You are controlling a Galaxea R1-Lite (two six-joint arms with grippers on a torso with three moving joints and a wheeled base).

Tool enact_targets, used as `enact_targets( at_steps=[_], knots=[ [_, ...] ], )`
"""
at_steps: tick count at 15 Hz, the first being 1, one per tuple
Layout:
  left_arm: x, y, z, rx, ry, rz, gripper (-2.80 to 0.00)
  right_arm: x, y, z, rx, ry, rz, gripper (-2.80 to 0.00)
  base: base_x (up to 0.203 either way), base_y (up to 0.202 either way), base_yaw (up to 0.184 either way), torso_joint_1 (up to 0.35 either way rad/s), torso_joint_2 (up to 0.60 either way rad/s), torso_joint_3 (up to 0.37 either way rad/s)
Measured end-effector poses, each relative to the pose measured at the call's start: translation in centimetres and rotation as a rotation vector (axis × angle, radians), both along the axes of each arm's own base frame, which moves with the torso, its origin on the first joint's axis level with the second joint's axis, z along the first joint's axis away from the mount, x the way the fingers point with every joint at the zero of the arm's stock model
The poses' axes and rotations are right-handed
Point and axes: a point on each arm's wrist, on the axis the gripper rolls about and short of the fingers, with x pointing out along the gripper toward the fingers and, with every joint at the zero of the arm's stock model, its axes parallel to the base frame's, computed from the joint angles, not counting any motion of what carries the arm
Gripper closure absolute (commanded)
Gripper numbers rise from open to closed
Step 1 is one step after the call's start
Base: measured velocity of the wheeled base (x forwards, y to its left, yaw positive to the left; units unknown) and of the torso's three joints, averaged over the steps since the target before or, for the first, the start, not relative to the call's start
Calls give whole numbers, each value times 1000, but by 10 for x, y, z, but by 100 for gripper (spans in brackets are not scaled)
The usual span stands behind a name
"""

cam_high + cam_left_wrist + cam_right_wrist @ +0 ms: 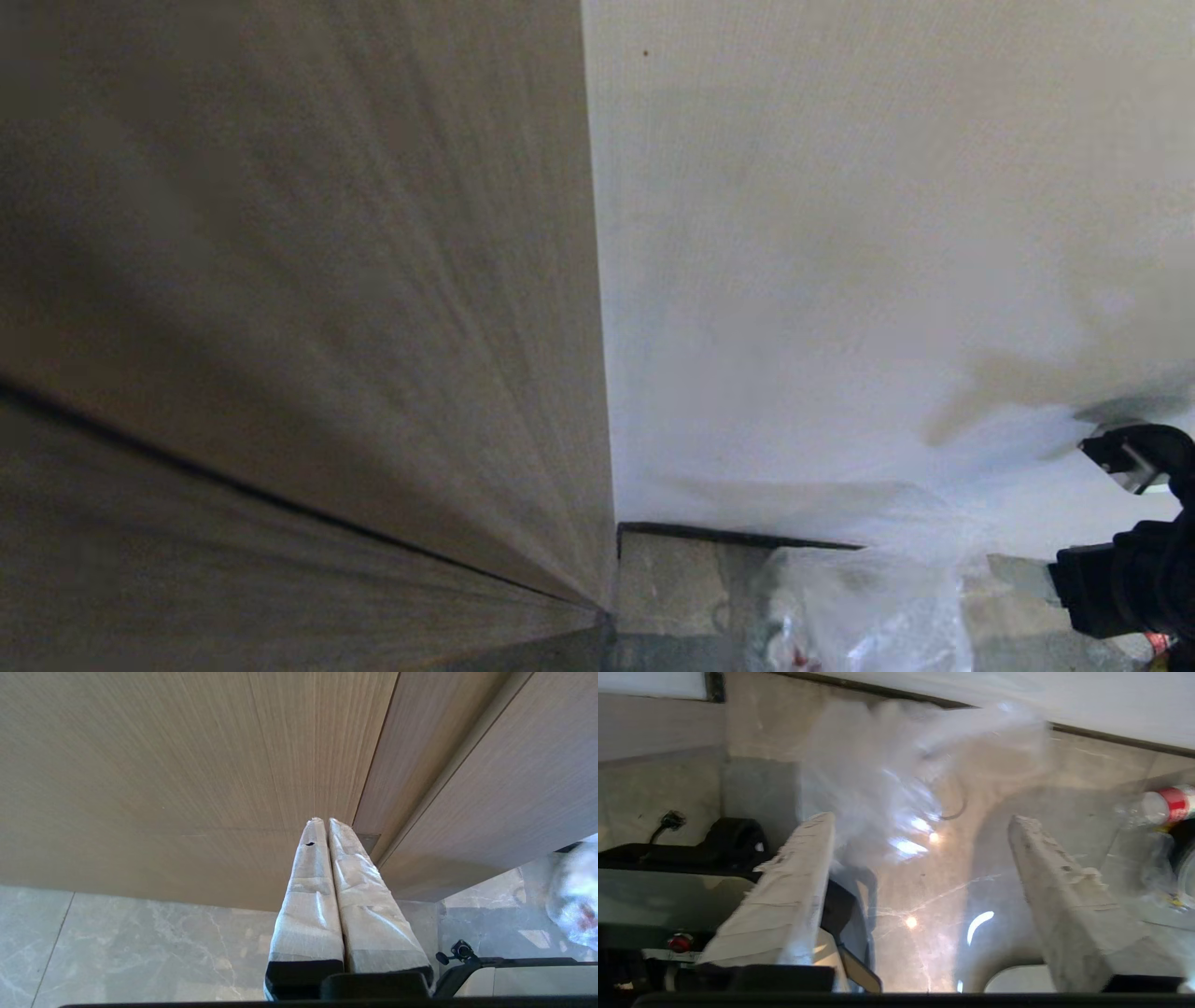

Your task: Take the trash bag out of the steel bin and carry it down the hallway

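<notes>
Two taped fingers (794,891) of our right gripper (920,826) stand wide apart with nothing clamped between them, and the trash bag (887,779) shows blurred just beyond their tips, its film brushing the inner face of one finger. In the head view the trash bag (868,607) sits at about five o'clock, on the beige marble-look floor (672,579) of the hallway, at the foot of the white wall (840,233) with its black baseboard (728,535). Our right arm (1130,560) enters at four o'clock, beside the bag. A tan wooden panel (280,280) fills the nine o'clock half. A clear bottle with a red label (1169,802) lies on the tiles near the right gripper. Our left gripper (325,823) has its wrapped fingers (308,896) pressed together, empty, pointing at the wooden panel
</notes>
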Motion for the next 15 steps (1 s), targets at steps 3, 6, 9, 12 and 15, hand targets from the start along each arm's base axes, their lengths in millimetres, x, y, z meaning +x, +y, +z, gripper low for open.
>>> enact_targets(
  at_steps=[3, 6, 9, 12, 15],
  knots=[
    [0, 0, 0, 0, 0, 0, 0, -1, -2, 2, -42, -12, -58, 0, 0, 0, 0, 0, 0, 0],
    [0, 0, 0, 0, -1, 0, 0, -16, -5, 1, -53, -35, -116, 0, 0, 0, 0, 0, 0, 0],
    [0, 0, 0, 0, -1, 0, 0, -39, -8, -6, -48, -45, -127, 0, 0, 0, 0, 0, 0, 0],
    [0, 0, 0, 0, 0, 0, 0, -62, -12, -9, -37, -76, -146, 0, 0, 0, 0, 0, 0, 0],
    [0, 0, 0, 0, 0, 0, 0, -89, -15, -15, -22, -92, -144, 0, 0, 0, 0, 0, 0, 0]
  ],
)
